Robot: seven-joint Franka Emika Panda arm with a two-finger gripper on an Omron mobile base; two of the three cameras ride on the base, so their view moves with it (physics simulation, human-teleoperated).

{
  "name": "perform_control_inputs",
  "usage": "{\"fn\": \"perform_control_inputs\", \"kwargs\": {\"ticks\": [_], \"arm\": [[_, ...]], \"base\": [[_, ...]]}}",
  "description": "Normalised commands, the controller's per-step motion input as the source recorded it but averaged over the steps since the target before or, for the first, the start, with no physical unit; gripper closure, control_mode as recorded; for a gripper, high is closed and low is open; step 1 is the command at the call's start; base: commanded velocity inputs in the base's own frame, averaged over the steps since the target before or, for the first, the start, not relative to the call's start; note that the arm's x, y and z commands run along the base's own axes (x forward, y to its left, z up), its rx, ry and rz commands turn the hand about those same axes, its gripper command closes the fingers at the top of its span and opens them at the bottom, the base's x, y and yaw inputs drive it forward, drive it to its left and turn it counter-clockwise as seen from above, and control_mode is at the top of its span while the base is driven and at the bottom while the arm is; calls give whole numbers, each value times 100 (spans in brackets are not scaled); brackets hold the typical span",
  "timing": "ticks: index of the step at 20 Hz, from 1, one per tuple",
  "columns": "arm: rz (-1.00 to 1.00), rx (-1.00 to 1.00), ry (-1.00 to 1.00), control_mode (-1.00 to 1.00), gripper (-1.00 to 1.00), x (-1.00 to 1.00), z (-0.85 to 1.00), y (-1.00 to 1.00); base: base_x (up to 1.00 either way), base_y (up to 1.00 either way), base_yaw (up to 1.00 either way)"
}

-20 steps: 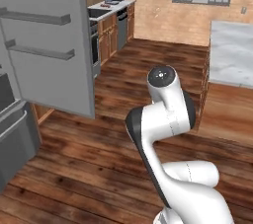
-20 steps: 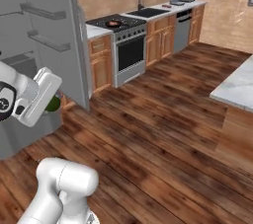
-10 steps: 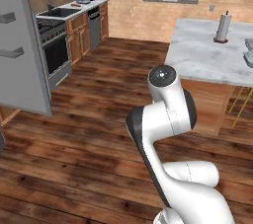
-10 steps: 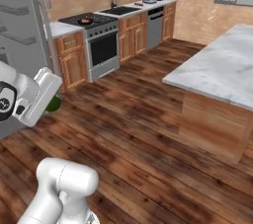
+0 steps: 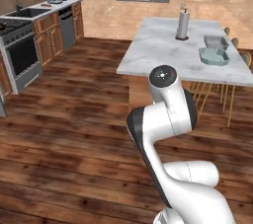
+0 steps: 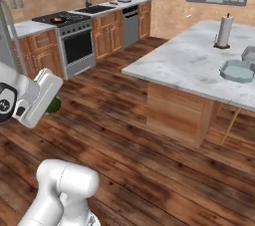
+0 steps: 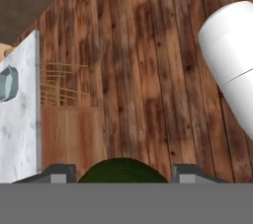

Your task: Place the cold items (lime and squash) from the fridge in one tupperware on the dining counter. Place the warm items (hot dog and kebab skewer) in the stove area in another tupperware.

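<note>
A dark green round fruit, likely the lime (image 7: 122, 170), sits between the two fingertips of the end effector (image 7: 118, 172), which is open wide around it at six o'clock of the hand view. In the right base view the lime (image 6: 54, 104) peeks out beside the arm at nine o'clock. Two tubs, a teal one (image 6: 238, 70) and a grey one (image 5: 216, 42), wait on the marble worktop (image 6: 189, 65) at two o'clock, both apparently unfilled. Judging from this, the task is barely begun: this fruit is yet to be dropped in, and nothing else looks packed.
</note>
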Motion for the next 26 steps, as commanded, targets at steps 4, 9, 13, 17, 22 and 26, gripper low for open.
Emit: {"fn": "perform_control_inputs", "kwargs": {"ticks": [4, 9, 13, 17, 22, 26], "arm": [[0, 0, 0, 100, 100, 0, 0, 0], [0, 0, 0, 100, 100, 0, 0, 0], [0, 0, 0, 100, 100, 0, 0, 0], [0, 0, 0, 100, 100, 0, 0, 0], [0, 0, 0, 100, 100, 0, 0, 0], [0, 0, 0, 100, 100, 0, 0, 0]], "base": [[0, -96, -13], [0, -100, -10], [0, -100, -5], [0, -99, -1], [4, -93, 0], [13, -92, 2]]}}
